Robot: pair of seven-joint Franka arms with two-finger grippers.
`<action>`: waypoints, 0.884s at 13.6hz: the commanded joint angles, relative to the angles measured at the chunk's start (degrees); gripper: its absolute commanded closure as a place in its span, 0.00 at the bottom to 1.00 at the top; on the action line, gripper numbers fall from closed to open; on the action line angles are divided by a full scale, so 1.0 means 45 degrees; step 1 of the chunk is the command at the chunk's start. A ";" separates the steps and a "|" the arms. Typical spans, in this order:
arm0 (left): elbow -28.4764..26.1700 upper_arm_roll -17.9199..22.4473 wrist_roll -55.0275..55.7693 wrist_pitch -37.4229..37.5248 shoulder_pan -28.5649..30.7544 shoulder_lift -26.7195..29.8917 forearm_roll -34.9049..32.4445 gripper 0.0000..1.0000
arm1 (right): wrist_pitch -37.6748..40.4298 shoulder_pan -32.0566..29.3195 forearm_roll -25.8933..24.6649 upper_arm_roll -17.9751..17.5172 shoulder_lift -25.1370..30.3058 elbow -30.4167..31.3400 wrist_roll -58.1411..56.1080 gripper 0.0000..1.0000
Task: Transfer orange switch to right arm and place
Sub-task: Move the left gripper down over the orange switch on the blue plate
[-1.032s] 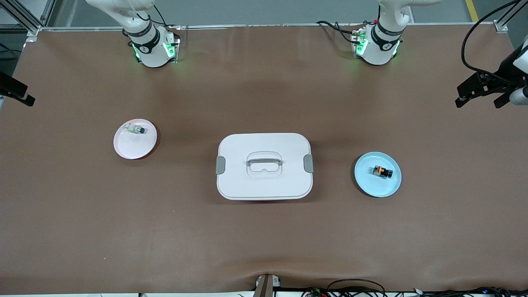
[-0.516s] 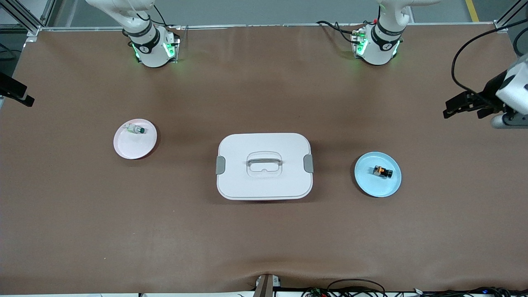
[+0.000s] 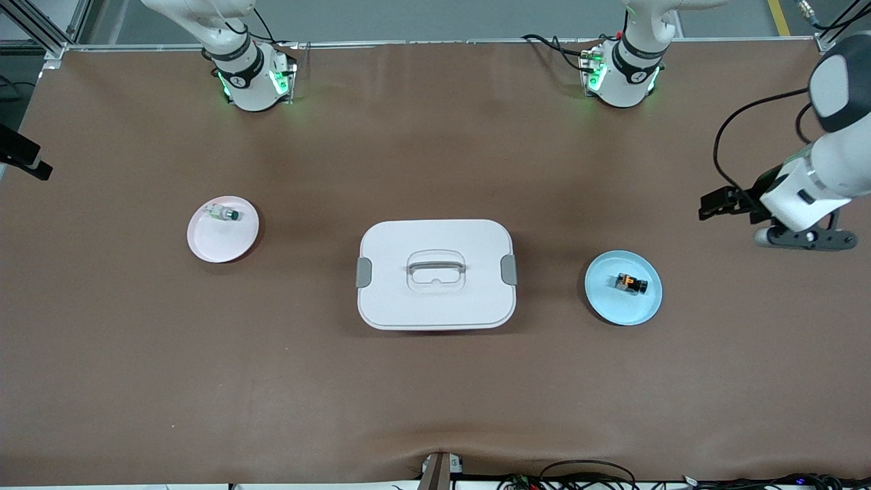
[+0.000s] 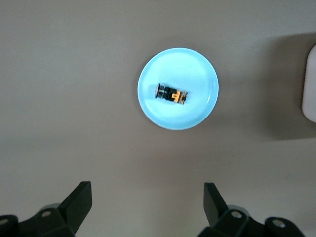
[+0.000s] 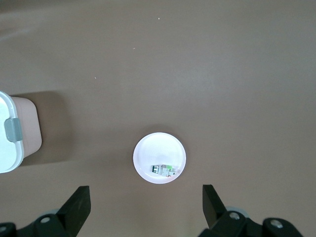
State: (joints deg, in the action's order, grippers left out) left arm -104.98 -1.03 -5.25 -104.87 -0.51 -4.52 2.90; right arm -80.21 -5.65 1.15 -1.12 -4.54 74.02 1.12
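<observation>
At the right arm's end of the tabletop [image 3: 136, 354], the right tool [image 3: 24, 160] barely shows in the front view, at the edge of the picture. In its own wrist view its two dark fingers [image 5: 76, 207] stand wide apart with nothing between them, up in the air over bare tabletop near the pink plate [image 3: 204, 241]. That plate carries a small whitish-clear piece with a green tip [image 3: 224, 214].

In the middle of the tabletop sits a white lidded box [image 3: 435, 273] with a grey latch at each end and a handle on its lid.

Toward the left arm's end lies the blue plate [image 3: 633, 309], and the orange switch [image 3: 631, 283] rests on it, lying on its side near the plate's middle, untouched.

The left tool [image 3: 718, 204] hangs in the air over bare tabletop close to the blue plate, toward the left arm's end. Its wrist view shows the fingers [image 4: 79, 202] spread fully, gripping nothing and touching nothing, with the blue plate and the switch in sight ahead of them.
</observation>
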 commanded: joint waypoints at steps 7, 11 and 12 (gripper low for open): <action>-0.2178 -0.0454 -0.1803 -0.5010 -0.0334 -0.1805 -0.1091 0.00 | 0.0012 -0.0249 0.0077 -0.0161 0.0248 0.0192 0.0161 0.00; -0.2139 -0.0474 -0.1725 -0.5930 -0.0394 -0.2862 -0.1114 0.00 | 0.0051 -0.0210 -0.0021 -0.0181 0.0248 0.0173 0.0122 0.00; -0.2139 -0.0474 -0.1705 -0.6107 -0.0413 -0.3076 -0.1114 0.00 | 0.0070 -0.0229 -0.0002 -0.0181 0.0248 0.0192 0.0160 0.00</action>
State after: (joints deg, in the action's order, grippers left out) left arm -114.99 -2.93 -12.51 -130.80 -2.39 -17.09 -1.01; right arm -80.13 -5.65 1.17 -1.13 -4.54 74.02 1.26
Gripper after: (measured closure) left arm 0.000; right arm 0.000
